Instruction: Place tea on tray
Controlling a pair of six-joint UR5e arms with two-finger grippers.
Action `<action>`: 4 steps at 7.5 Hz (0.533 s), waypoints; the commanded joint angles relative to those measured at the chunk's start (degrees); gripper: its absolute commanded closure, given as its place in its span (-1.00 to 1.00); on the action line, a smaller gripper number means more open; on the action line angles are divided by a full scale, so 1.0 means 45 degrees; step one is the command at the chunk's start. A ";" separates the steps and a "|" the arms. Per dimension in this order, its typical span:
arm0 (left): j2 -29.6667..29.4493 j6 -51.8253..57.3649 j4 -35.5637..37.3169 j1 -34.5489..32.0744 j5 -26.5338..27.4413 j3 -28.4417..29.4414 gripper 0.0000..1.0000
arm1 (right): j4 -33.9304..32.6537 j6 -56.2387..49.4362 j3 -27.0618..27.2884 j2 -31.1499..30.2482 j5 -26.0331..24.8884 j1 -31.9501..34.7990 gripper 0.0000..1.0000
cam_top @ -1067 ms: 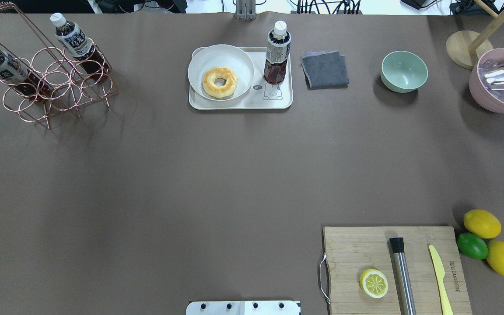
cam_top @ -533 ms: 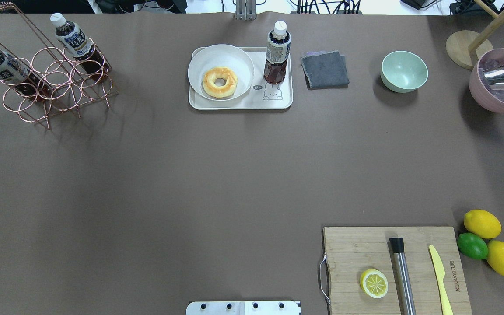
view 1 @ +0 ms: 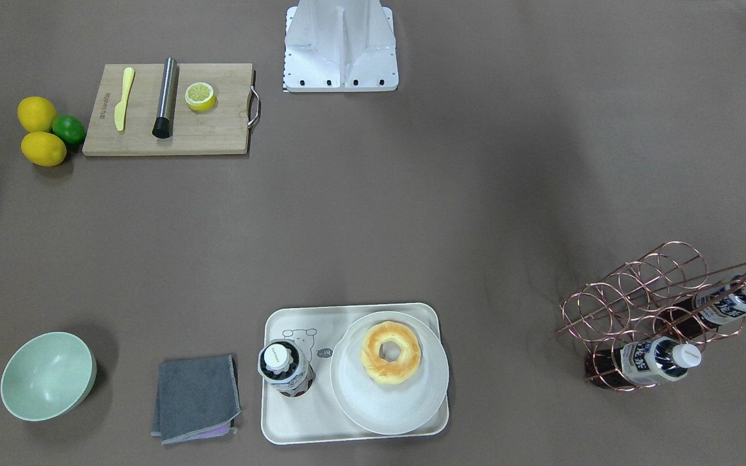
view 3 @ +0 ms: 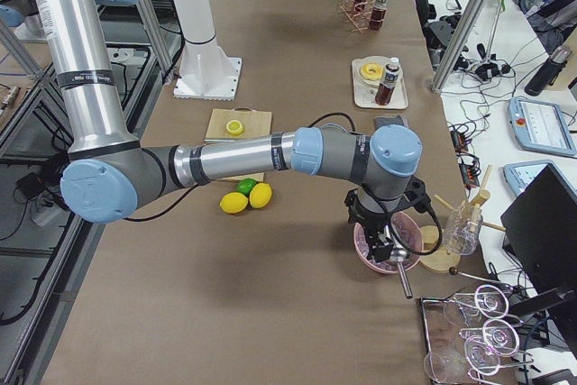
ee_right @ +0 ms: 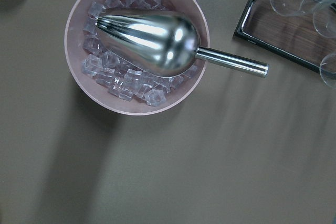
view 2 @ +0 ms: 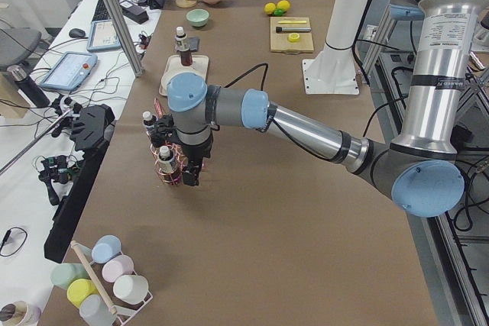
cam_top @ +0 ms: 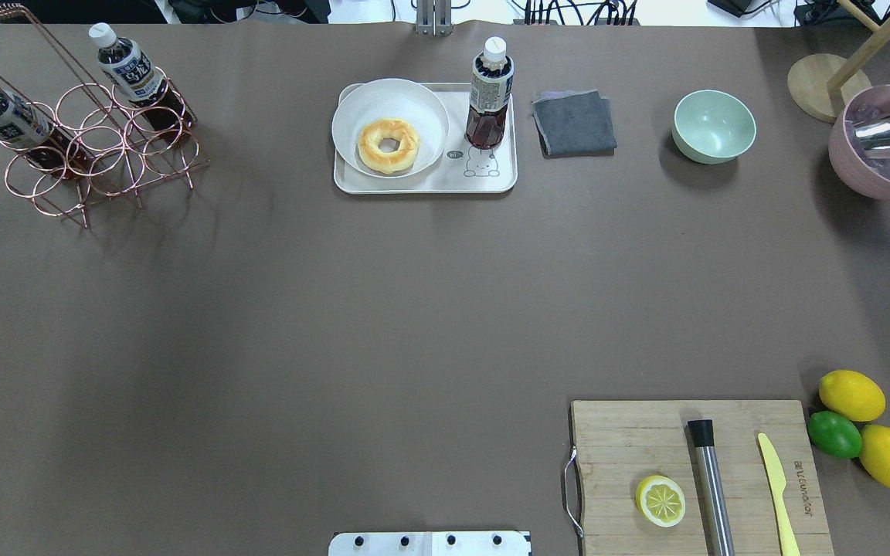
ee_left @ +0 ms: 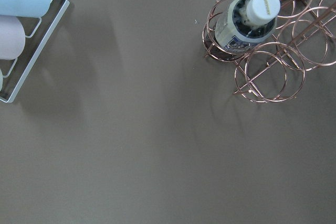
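Note:
One tea bottle [cam_top: 489, 96] stands upright on the right part of the cream tray [cam_top: 422, 184], beside the bear drawing. It also shows in the front-facing view [view 1: 285, 367] on the tray [view 1: 295, 421]. Two alike bottles [cam_top: 3, 116] [cam_top: 134, 77] lean in the copper wire rack [cam_top: 105, 154]. My left gripper [view 2: 189, 175] hangs by that rack, seen only in the exterior left view; I cannot tell if it is open. My right gripper [view 3: 383, 252] hangs over the pink ice bowl [view 3: 388, 250]; I cannot tell its state either.
A white plate [cam_top: 352, 100] with a donut [cam_top: 388, 144] fills the tray's left. A grey cloth [cam_top: 573, 122] and green bowl [cam_top: 713, 126] lie to its right. A cutting board [cam_top: 623, 432] and lemons [cam_top: 870, 421] are at the near right.

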 commanded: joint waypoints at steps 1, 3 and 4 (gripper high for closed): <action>0.0706 0.0086 -0.0033 -0.1668 0.0055 -0.0969 -0.94 | 0.0027 0.0166 0.0007 -0.0150 -0.0078 0.0008 -1.00; 0.1490 0.0125 -0.0072 -0.1892 0.0133 -0.1660 -0.94 | 0.0007 0.0244 0.0105 -0.0131 -0.0098 0.0281 -1.00; 0.1588 0.0009 -0.0091 -0.1872 0.0133 -0.1582 -0.94 | 0.0007 0.0593 0.0124 -0.0150 -0.0233 0.0281 -1.00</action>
